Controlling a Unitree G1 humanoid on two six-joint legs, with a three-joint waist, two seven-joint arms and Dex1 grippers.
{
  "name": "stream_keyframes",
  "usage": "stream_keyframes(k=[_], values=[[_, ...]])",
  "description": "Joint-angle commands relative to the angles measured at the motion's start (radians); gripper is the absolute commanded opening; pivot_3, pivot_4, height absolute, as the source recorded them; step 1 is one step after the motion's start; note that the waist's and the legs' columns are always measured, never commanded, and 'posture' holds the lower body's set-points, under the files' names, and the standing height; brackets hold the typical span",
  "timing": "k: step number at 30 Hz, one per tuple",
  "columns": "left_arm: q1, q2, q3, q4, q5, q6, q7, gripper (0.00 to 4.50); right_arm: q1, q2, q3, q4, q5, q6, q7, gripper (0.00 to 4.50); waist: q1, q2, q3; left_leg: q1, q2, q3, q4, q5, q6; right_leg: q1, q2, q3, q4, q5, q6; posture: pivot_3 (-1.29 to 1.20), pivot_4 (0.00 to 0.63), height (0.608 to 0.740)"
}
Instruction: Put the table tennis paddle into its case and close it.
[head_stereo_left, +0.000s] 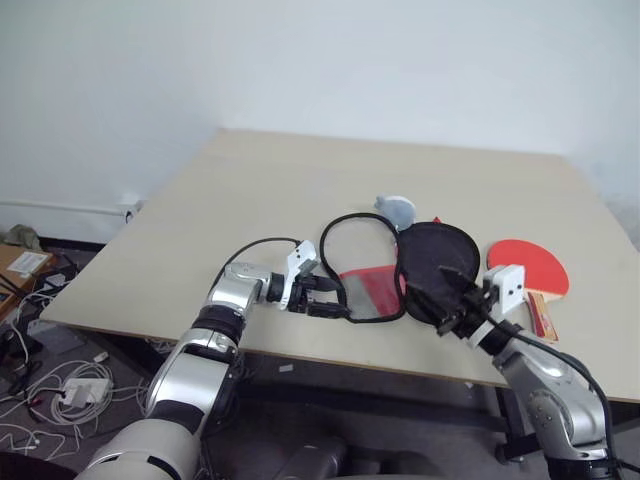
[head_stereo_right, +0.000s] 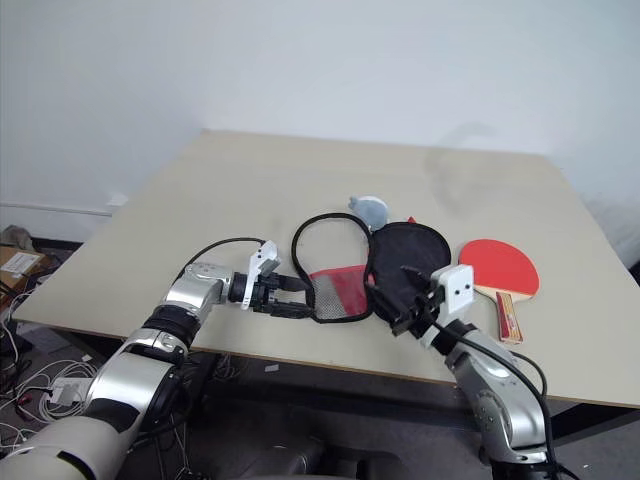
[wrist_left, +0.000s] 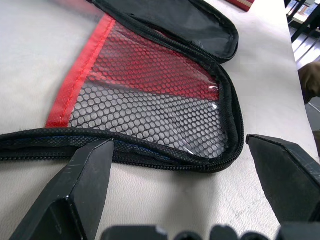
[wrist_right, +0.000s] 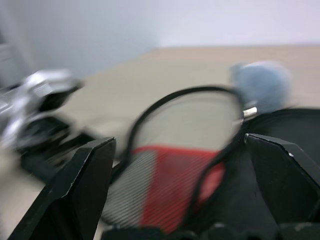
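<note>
Here the case (head_stereo_left: 400, 270) lies unzipped at centre frame, its black flap folded back toward the right and the red mesh half lying flat. The table tennis paddle (head_stereo_left: 530, 268) rests at right on the table (head_stereo_left: 250, 190), just beside the flap. Both the left gripper (head_stereo_left: 330, 296) and the right gripper (head_stereo_left: 455, 295) have their fingers spread and empty. The right should probably take the paddle by its handle while the left pins the zipper edge low and steady.
</note>
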Motion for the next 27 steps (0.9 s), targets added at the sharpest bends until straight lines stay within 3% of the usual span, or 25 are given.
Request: stream_keyframes(k=[1, 5, 13, 20, 27], values=[[-0.057, -0.027, 0.018, -0.027, -0.017, -0.008, 0.004, 4.48, -0.037, -0.029, -0.066, -0.012, -0.002, 0.089, -0.082, 4.50, 0.004, 0.000, 0.000, 0.000, 0.000, 0.000, 0.000, 0.000, 0.000, 0.000, 0.000, 0.000, 0.000, 0.000, 0.000, 0.00, 0.000, 0.740], [-0.112, -0.074, 0.051, 0.022, -0.038, -0.027, 0.023, 4.48, -0.068, -0.082, -0.140, 0.035, -0.041, 0.201, -0.179, 4.50, 0.006, 0.000, 0.000, 0.000, 0.000, 0.000, 0.000, 0.002, -0.002, 0.000, 0.000, 0.000, 0.000, 0.000, 0.000, 0.00, 0.000, 0.740], [-0.114, -0.098, 0.071, -0.070, -0.083, 0.044, -0.004, 4.48, -0.194, -0.161, -0.264, 0.208, -0.010, 0.440, -0.238, 4.50, -0.016, 0.001, 0.000, 0.000, 0.000, 0.001, -0.002, 0.003, -0.004, -0.001, 0.000, 0.001, 0.000, 0.000, 0.000, 0.00, 0.000, 0.740], [-0.107, -0.091, 0.050, -0.070, -0.058, -0.017, 0.015, 4.48, -0.231, -0.163, -0.330, 0.363, -0.046, 0.470, -0.291, 4.50, -0.024, 0.001, 0.000, 0.000, 0.000, 0.001, -0.001, 0.004, -0.005, -0.001, -0.001, 0.001, 0.000, 0.000, 0.000, 0.00, 0.000, 0.740], [-0.122, -0.090, 0.056, -0.012, -0.065, 0.018, 0.012, 4.48, -0.241, -0.168, -0.299, 0.431, -0.091, 0.492, -0.293, 4.50, -0.025, 0.001, -0.001, 0.000, 0.000, 0.001, 0.001, 0.004, -0.004, -0.001, -0.001, 0.001, 0.003, 0.000, 0.000, 0.00, 0.000, 0.740]])
